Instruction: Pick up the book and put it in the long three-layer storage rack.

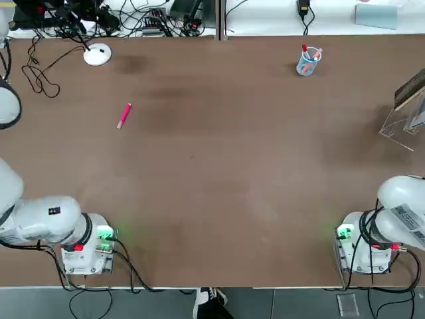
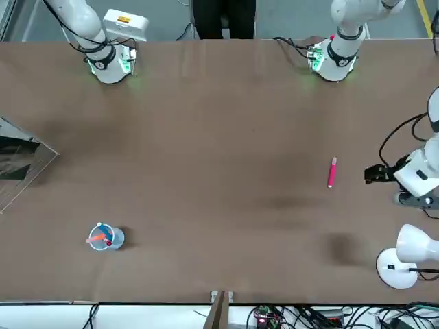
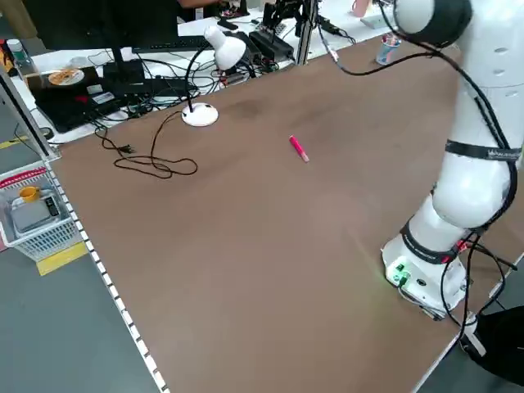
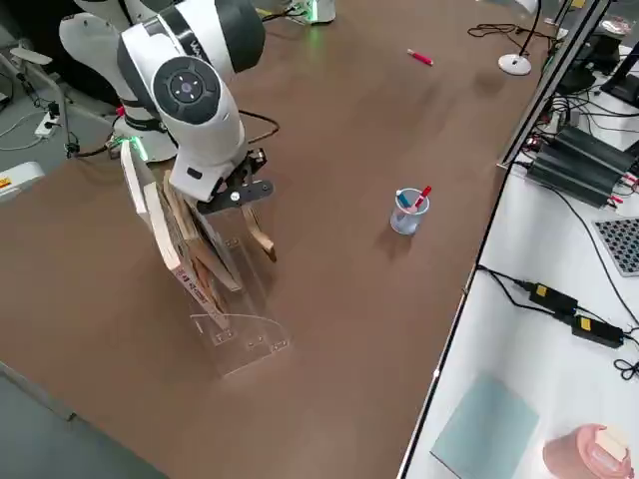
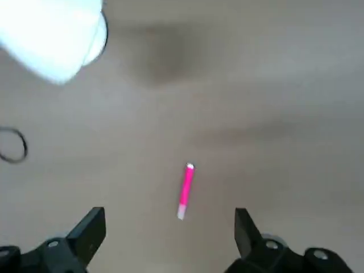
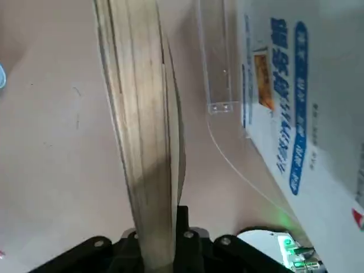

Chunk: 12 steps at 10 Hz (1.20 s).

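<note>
Right pincer (image 6: 156, 250): clenched on the book (image 6: 145, 142), gripped edge-on, lower middle of the right wrist view.
Book: tilted, held up beside the books in the long three-layer storage rack (image 4: 235, 334), left of the right side view.
Left pincer (image 5: 170, 233): released, jaws wide, above a pink pen (image 5: 185, 190) on the worktop (image 1: 232, 173).
Pen cup (image 1: 308, 61): upper right, top view.

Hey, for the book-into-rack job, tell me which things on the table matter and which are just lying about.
Part of the job:
- book, clamped in the right pincer
- clear storage rack, at the table's right edge

Just lying about:
- pink pen
- cup of pens
- white desk lamp
- left pincer, open above the pink pen
</note>
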### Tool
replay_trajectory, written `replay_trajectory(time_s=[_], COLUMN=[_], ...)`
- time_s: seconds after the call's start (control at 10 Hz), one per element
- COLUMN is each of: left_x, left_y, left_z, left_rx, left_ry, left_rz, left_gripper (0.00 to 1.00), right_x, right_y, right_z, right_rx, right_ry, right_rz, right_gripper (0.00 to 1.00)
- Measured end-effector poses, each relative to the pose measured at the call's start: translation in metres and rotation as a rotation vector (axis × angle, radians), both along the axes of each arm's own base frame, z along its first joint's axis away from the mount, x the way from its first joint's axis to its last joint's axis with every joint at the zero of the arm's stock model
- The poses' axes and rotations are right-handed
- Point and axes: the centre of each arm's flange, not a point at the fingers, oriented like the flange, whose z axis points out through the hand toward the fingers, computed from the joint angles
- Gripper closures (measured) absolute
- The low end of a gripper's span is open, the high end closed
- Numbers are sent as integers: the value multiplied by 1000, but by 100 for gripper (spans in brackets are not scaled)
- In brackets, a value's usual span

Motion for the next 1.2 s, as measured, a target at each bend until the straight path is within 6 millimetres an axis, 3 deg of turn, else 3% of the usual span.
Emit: replay_trajectory(time_s=[0.5,1.2], left_x=[-25,-52], left_y=[44,48], left_z=[41,75], left_rx=[-20,-19], left_ry=[28,49], left_rz=[33,38], left_gripper=[0,0], right_x=[-5,6], right_y=[-7,-4], right_z=[-3,-9], right_rx=[-34,-50], right_ry=[65,125], right_rz=[-36,-128], right_gripper=[85,85])
